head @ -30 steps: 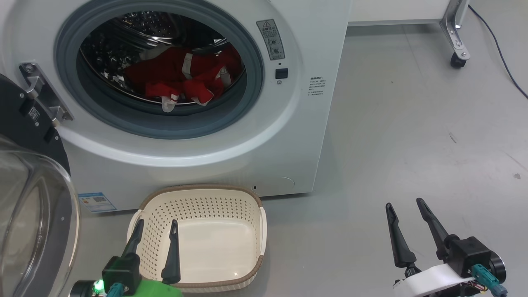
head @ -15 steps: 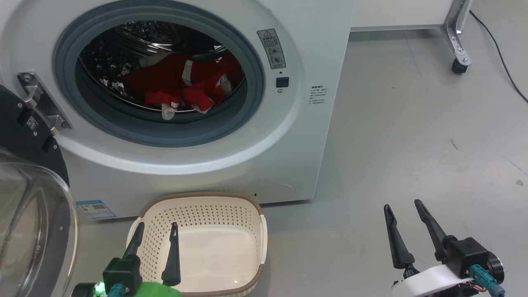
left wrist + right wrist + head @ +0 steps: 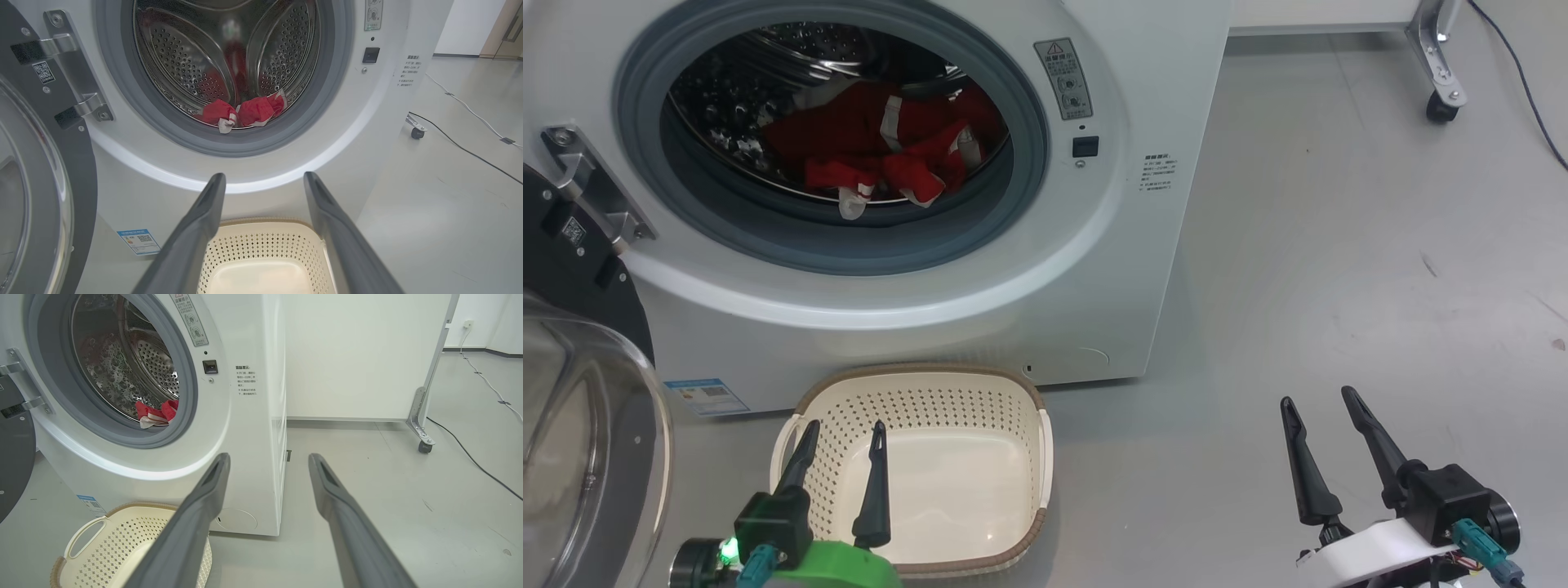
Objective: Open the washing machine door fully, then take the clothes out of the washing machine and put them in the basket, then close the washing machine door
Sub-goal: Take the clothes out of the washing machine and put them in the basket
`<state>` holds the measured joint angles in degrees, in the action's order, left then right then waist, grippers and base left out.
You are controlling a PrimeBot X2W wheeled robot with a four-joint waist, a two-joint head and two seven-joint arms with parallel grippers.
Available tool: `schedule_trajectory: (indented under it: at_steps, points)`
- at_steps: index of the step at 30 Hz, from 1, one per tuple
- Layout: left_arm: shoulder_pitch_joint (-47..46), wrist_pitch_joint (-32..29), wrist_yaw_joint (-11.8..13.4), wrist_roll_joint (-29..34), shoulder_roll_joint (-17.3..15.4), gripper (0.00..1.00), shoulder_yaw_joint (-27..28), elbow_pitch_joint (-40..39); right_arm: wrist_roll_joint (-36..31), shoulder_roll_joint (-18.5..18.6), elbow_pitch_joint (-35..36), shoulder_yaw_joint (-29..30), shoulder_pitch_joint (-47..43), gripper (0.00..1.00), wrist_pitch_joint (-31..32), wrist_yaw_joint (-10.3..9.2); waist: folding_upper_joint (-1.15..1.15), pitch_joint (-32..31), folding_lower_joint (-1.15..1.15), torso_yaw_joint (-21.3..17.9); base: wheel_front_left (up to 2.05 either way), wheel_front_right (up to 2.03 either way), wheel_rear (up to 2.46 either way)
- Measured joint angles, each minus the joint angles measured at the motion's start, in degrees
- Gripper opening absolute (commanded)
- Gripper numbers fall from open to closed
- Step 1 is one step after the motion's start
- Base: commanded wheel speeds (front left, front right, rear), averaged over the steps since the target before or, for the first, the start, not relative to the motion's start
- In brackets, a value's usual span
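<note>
Currently washing machine door point(image 3: 560, 269) stands wide open, hanging on hinge at left edge of washing machine point(image 3: 1045, 269) front. Red clothes point(image 3: 882, 155) heaped low inside machine's drum, near gasket lip. Cream basket point(image 3: 923, 374) on floor just before machine's front. Left gripper point(image 3: 845, 426) over basket, fingers spread wide, gripping nothing. Right gripper point(image 3: 1317, 398) above floor off machine's right front corner, fingers likewise wide, gripping nothing.
</note>
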<state>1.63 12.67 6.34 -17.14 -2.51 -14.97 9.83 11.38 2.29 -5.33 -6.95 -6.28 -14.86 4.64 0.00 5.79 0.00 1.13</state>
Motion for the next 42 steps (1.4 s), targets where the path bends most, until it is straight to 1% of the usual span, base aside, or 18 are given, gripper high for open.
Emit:
schedule_trajectory:
  at_steps: [3,8,17,19,24,26,32,35,42]
  points:
    - [-1.3,-0.1,0.0,-0.7,0.0,1.0,-0.5,0.1,-0.1,0.0,0.4,0.0,0.3,1.0,0.0,0.07,0.0,1.2,0.0,0.0,0.0,0.0,0.0]
    - [-3.7,-2.0,0.0,-3.1,0.0,1.0,-1.7,1.0,-0.6,0.1,1.3,-0.6,1.3,1.0,0.0,0.55,0.0,3.9,0.0,-0.1,0.0,0.0,0.0]
    - [-10.8,-6.3,0.0,-6.3,0.1,1.0,-3.3,5.6,-1.0,0.3,2.6,-1.7,3.7,1.0,0.0,0.9,0.0,10.2,0.0,-0.8,0.0,0.0,0.0]
    - [-12.7,-7.3,0.0,-7.1,0.1,1.0,-3.4,6.7,-1.0,0.3,2.9,-2.0,4.6,1.0,0.0,1.29,0.0,11.7,0.0,-1.1,0.0,0.0,0.0]
    - [-18.5,-10.6,0.0,-10.0,0.1,1.0,-2.7,9.2,-0.9,0.3,3.5,-3.1,7.0,1.0,0.0,1.36,0.0,15.6,0.0,-2.1,0.0,0.0,0.0]
    - [-21.0,-12.4,0.0,-10.1,0.2,1.0,-2.2,10.3,-0.9,0.3,3.9,-3.4,8.2,1.0,0.0,1.57,0.0,17.1,0.0,-2.6,0.0,0.0,0.0]
    - [-30.1,-17.8,-0.1,-12.6,0.3,1.0,0.5,11.8,-0.3,0.4,4.7,-4.5,12.3,1.0,0.0,1.85,0.0,21.8,0.0,-4.4,0.0,0.0,0.0]
    - [-34.9,-20.0,-0.5,-13.2,-0.6,1.0,1.9,12.4,0.2,0.3,4.6,-4.7,14.2,1.0,0.0,1.86,0.0,23.9,0.0,-5.5,0.0,0.0,0.0]
    - [-42.8,-25.4,-0.7,-13.8,-4.6,1.0,4.4,15.2,1.8,0.3,3.4,-5.4,16.0,1.0,0.0,2.02,0.0,26.9,0.0,-9.0,0.0,0.0,0.0]
